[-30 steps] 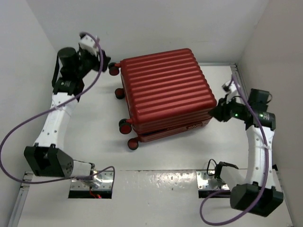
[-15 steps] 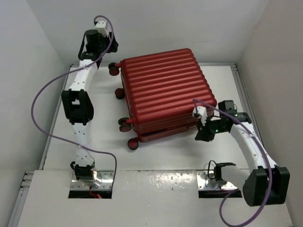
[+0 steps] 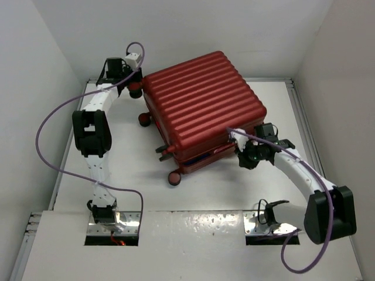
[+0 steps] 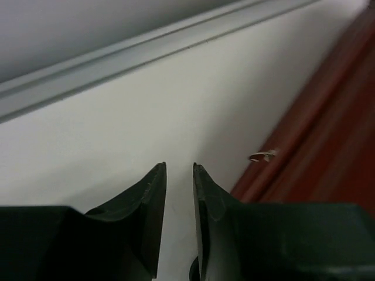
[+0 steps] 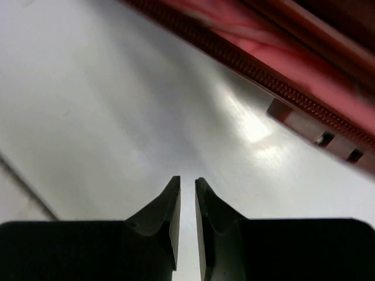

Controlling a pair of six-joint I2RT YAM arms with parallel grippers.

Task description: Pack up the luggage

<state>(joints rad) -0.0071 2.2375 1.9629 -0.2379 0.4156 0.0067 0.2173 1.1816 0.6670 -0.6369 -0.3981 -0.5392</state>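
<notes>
Beside the luggage [image 3: 202, 111], our left fingers [image 4: 149, 199] and right fingers [image 5: 167, 213] sit nearly pressed together, empty, so uneven shoving could spin it.

No readable text.
You can make out no lettering, brand or number on the luggage [image 3: 202, 105].

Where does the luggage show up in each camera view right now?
Top external: luggage at centre, between both arms.
Left wrist: luggage along the right edge, blurred.
Right wrist: luggage across the top right, zipper edge showing.
Shared landmark: the white table beneath it.
</notes>
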